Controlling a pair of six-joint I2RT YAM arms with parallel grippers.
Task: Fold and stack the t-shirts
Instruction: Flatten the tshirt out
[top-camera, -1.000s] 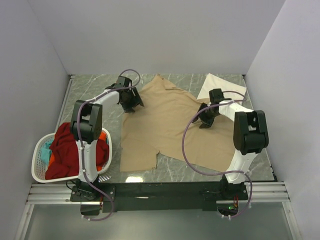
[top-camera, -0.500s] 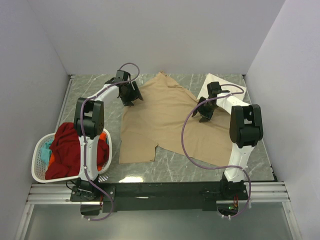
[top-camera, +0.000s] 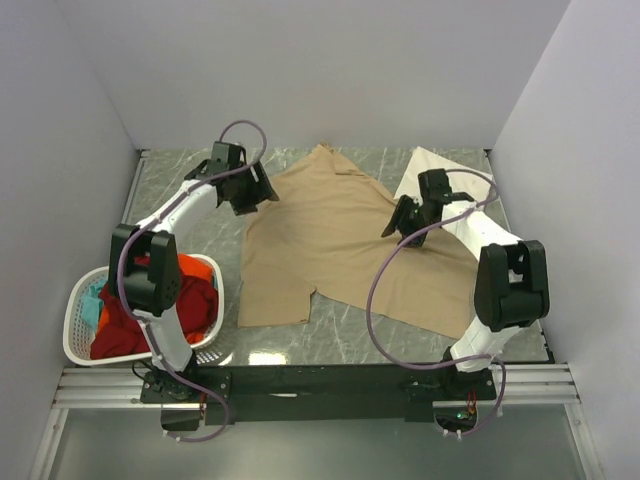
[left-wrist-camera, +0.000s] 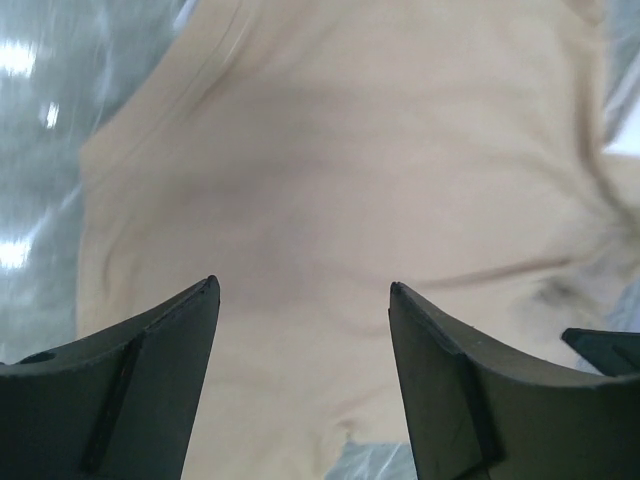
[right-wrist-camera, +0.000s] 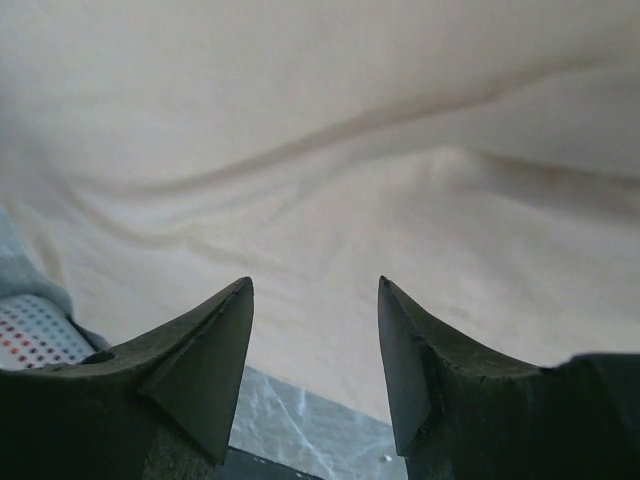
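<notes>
1. Tan t-shirt (top-camera: 340, 250) lies spread flat to the right of the laundry basket (top-camera: 72, 335); you look to be at the first fold.
2. Left gripper (top-camera: 260, 190) and right gripper (top-camera: 398, 222) hover over it, the left spread wide, the right part open, both empty.
3. Next, you need to lower onto an edge and pinch it.
4. Count: one tan t-shirt; one folded cream shirt (top-camera: 445, 170) far right of the basket; red cloth (top-camera: 125, 320), orange cloth (top-camera: 195, 270) and teal cloth (top-camera: 92, 293) inside it.
</notes>
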